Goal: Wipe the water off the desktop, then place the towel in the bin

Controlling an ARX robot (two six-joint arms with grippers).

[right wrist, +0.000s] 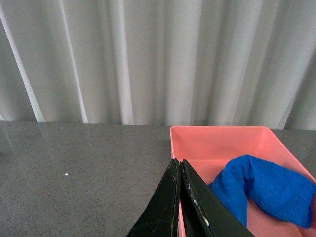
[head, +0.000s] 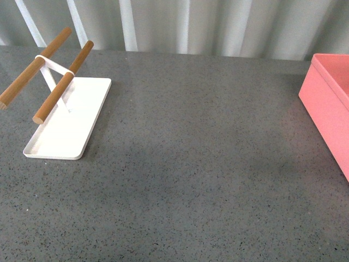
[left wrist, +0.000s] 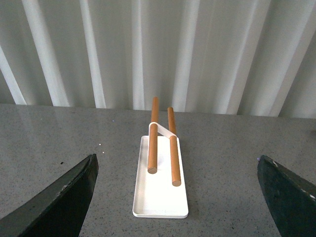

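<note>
Two grippers are in view, each only from its own wrist camera. The right gripper [right wrist: 178,197] has its fingers pressed flat together with nothing between them, and it sits just by the near wall of the pink bin [right wrist: 217,132]. The blue towel [right wrist: 269,190] is lying inside the bin, bunched up against one side. The left gripper [left wrist: 177,197] is spread wide and holds nothing, and it faces the white stand [left wrist: 160,197] with two wooden rods. The desk [head: 191,164] looks dry from here, but a thin wet patch could be hard to spot on the shiny stone. If the right arm swings away low, it could bump the bin wall and push the bin.
</note>
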